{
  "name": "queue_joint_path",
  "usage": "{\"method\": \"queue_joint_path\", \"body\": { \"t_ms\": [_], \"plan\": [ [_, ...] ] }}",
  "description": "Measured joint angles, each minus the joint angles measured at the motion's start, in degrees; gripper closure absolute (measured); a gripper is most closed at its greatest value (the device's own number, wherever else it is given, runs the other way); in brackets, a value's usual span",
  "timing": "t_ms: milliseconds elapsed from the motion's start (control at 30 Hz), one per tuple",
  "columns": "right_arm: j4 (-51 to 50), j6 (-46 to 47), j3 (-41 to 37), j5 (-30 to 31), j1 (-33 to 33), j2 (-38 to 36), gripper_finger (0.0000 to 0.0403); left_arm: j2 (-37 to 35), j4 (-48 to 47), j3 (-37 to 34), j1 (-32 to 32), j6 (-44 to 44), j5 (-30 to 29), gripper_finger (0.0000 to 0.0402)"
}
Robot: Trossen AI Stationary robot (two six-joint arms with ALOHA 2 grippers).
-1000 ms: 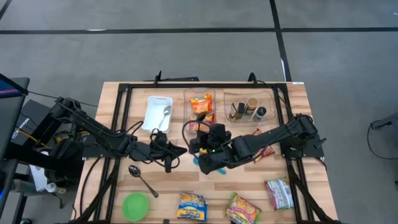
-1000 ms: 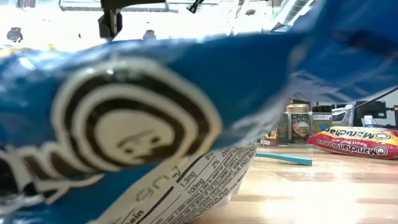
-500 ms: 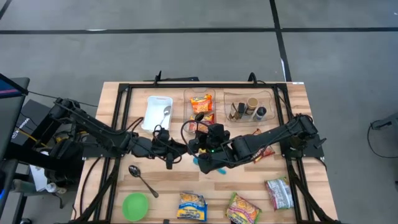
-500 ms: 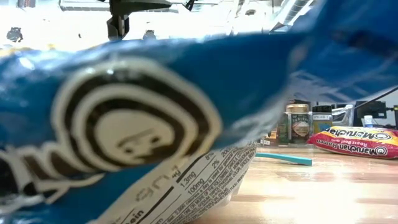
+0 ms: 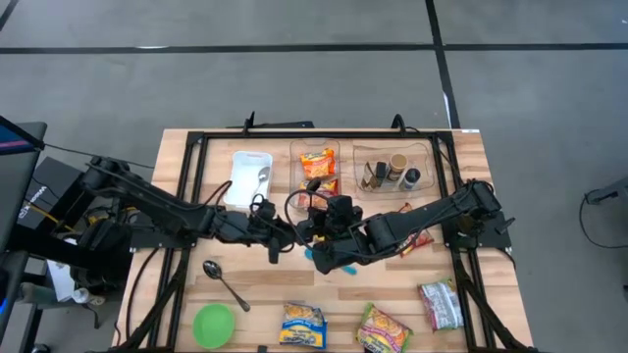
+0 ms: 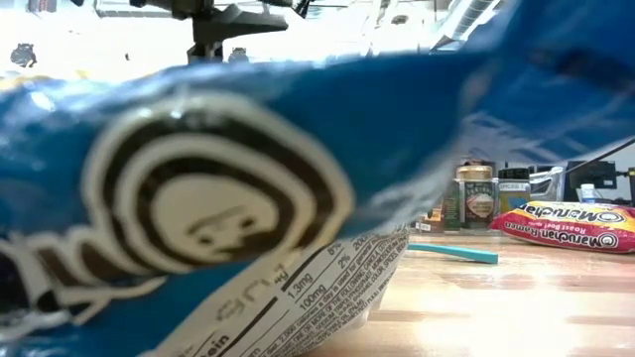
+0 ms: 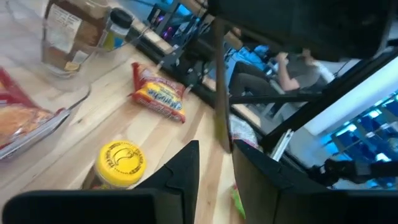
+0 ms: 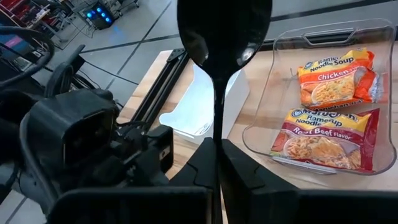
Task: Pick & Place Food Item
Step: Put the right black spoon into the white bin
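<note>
High: your left end effector (image 5: 286, 235) and right end effector (image 5: 316, 227) meet mid-desk.
Right wrist: right pinches a black spoon (image 8: 224, 31); ramen (image 8: 326, 138) sits in the tray (image 8: 264, 134).
Left wrist: left looks spread, holding nothing.
Likely spoon handover; next, close left on the handle.

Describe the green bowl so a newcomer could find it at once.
Start at the wooden table seen from above and go to its near edge, on the left arm's side. The green bowl sits there, beside a blue noodle packet and just below a metal spoon; it is the only round, plain green thing.
</note>
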Motion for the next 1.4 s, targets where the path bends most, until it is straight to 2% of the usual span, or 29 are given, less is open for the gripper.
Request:
{"method": "queue_joint_path", "body": {
  "t_ms": [200, 1400],
  "plan": [
    [-0.3, 0.0, 0.0, 0.0, 0.0, 0.0, 0.0399, 3.1, 3.6, 0.0, 0.1, 0.0, 0.6, 0.0311],
    [-0.3, -0.6, 0.0, -1.9, 0.1, 0.0, 0.0399, 3.1, 7.2, 0.0, 1.7, 3.1, 4.5, 0.0311]
  ]
}}
